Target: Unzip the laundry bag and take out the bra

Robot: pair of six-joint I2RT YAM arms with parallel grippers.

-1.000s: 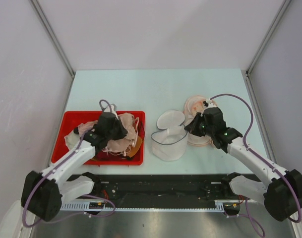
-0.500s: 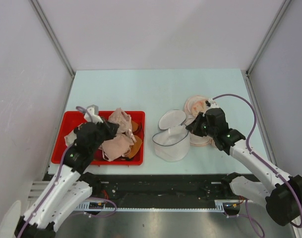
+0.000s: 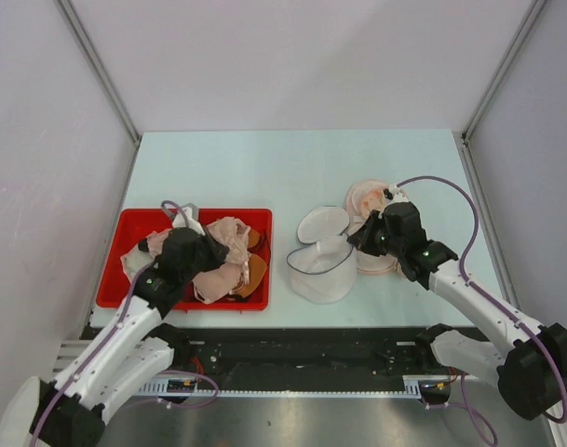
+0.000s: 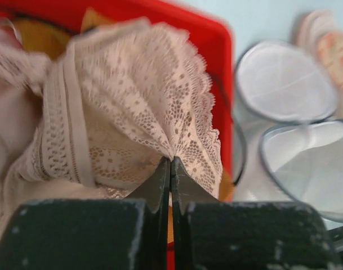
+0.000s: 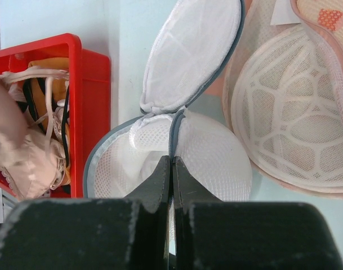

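The laundry bag [image 3: 318,272] stands open near the table's middle, a white mesh drum with a dark rim, its round lid [image 3: 320,223] flipped back. My right gripper [image 3: 354,244] is shut on the bag's zipper rim [image 5: 172,140] at its right side. The bag's inside [image 5: 216,163] shows only mesh. My left gripper [image 3: 216,250] hovers over the red tray [image 3: 236,213], shut on the lace edge of the pale pink-beige bra [image 4: 143,95]. The bra [image 3: 229,233] hangs bunched above the other garments in the tray.
A pinkish round mesh bag [image 3: 365,197] with peach patterned fabric lies right behind my right gripper, touching the laundry bag. Mostly pale pink and beige garments, with some orange and dark ones [image 3: 255,275], fill the tray. The tray's right wall [image 5: 92,112] sits close to the laundry bag.
My left arm drew back toward the near left with the bra, then swung forward over the tray again. The right gripper stayed on the bag's rim.
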